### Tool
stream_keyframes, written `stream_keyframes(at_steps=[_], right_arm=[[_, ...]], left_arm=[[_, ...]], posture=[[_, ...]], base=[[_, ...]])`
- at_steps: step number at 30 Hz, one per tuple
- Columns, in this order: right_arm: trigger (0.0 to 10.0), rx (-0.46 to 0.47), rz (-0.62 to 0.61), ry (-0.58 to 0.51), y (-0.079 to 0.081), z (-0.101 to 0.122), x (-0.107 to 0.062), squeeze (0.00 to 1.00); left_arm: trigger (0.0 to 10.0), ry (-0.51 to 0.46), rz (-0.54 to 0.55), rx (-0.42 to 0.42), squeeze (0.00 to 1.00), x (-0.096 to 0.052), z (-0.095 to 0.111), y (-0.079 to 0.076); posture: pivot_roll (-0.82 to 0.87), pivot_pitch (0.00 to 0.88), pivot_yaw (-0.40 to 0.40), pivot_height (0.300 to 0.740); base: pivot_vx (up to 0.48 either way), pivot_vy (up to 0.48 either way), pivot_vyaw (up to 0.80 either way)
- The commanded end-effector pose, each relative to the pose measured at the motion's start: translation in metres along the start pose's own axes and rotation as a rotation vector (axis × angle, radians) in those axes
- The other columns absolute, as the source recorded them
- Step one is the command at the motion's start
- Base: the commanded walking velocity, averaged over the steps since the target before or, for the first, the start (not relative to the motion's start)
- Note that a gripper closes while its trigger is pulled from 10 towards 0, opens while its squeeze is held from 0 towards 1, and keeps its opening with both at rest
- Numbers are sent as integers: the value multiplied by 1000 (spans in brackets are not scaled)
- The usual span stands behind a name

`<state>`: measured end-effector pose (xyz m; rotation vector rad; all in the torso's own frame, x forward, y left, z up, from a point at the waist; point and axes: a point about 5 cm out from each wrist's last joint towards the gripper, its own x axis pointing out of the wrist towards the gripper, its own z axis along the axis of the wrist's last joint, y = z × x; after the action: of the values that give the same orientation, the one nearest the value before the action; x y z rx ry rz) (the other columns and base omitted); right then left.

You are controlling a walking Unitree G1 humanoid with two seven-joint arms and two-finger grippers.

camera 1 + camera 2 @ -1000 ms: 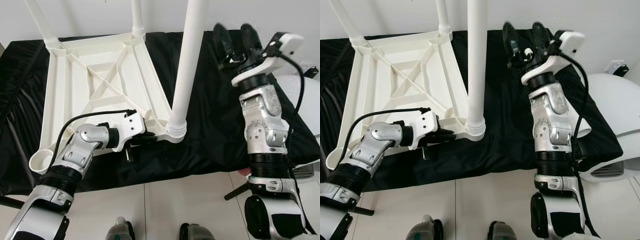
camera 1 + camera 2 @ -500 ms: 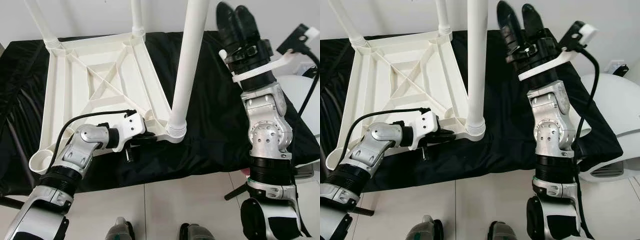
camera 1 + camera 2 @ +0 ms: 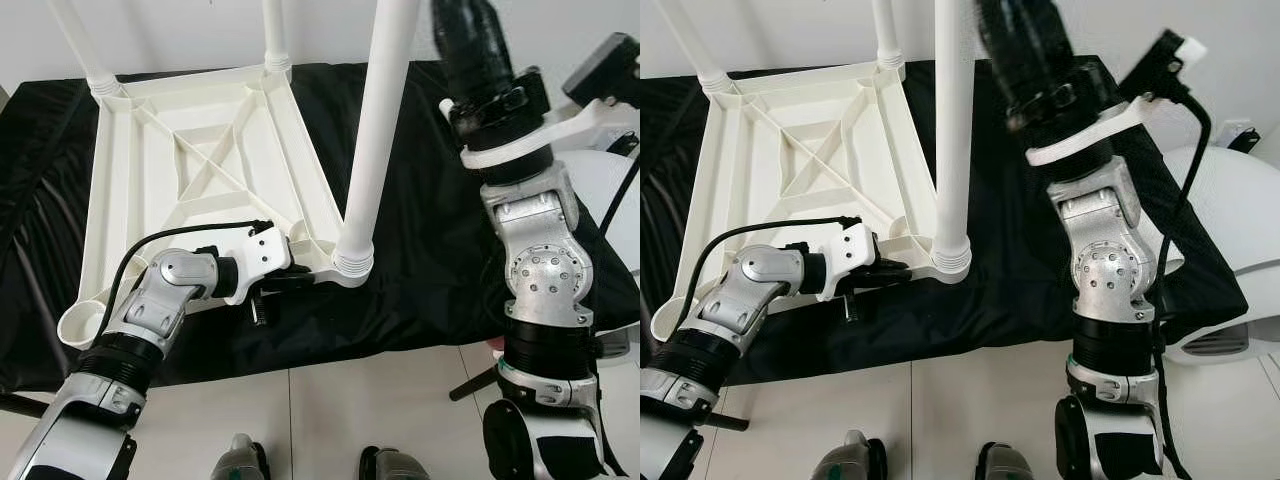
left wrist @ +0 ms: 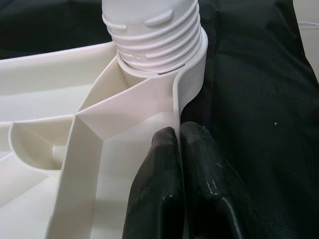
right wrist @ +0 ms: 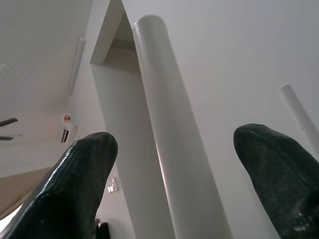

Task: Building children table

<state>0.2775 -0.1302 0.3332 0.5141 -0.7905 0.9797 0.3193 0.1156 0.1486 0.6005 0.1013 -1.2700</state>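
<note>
Jaws first: the right gripper (image 5: 174,164) is spread wide with the near-right table leg (image 3: 375,130) standing to its left, seemingly not yet touching; the left gripper (image 4: 182,149) is pressed together on the near rim of the tabletop (image 3: 200,150), just beside that leg's threaded socket (image 4: 154,35). The tabletop lies upside down on the black cloth (image 3: 430,280), three legs upright in their corners and the near-left socket (image 3: 80,325) empty. The leg's long axis runs straight up, so the right gripper, raised beside it on the right, is the nearer one to close on it and turn
</note>
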Motion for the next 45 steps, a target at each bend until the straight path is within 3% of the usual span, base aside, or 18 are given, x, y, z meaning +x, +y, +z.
stream_keyframes(at_steps=[1, 16, 23, 24, 25, 26, 27, 29, 30, 31, 45], right_arm=[[10000, 5, 41, 24, 6, -1, 0, 0], [10000, -41, 78, 155, -8, 3, 23, 0], [10000, -49, 79, 178, -10, 4, 26, 0], [8431, -51, 80, 193, -11, 4, 26, 0], [8431, -51, 80, 193, -11, 4, 26, 0], [6000, -49, 80, 207, -12, 3, 26, 0], [4588, -43, 87, 230, -12, 1, 26, 0], [4588, -41, 89, 237, -12, 1, 26, 0], [1725, -37, 95, 242, -12, 0, 26, 0], [0, -34, 101, 248, -12, 0, 26, 0], [0, -24, 141, 284, -10, -1, 26, 0]], left_arm=[[10000, 107, -66, -78, 0, 3, -26, -17], [10000, 90, -64, -76, 0, 7, -23, -19], [10000, 88, -62, -76, 0, 8, -22, -19], [10000, 86, -60, -75, 0, 8, -22, -19], [10000, 86, -60, -75, 0, 8, -22, -19], [10000, 85, -57, -74, 0, 8, -21, -19], [10000, 84, -54, -74, 0, 8, -21, -18], [10000, 84, -54, -73, 0, 8, -21, -18], [10000, 84, -53, -74, 0, 8, -20, -17], [10000, 83, -52, -72, 0, 7, -20, -17], [10000, 82, -47, -63, 0, 7, -17, -13]], posture=[[45, 150, 30, 740], [34, 155, -2, 740], [32, 160, -11, 740], [32, 164, -17, 740], [32, 164, -17, 740], [32, 166, -20, 740], [31, 169, -21, 740], [31, 169, -21, 740], [31, 169, -21, 740], [31, 169, -21, 740], [26, 177, -23, 740]], base=[[0, 0, 0], [0, 0, 0], [0, 0, 0], [0, 0, 0], [0, 0, 0], [0, 0, 0], [0, 0, 0], [0, 0, 0], [0, 0, 0], [0, 0, 0], [0, 0, 0]])
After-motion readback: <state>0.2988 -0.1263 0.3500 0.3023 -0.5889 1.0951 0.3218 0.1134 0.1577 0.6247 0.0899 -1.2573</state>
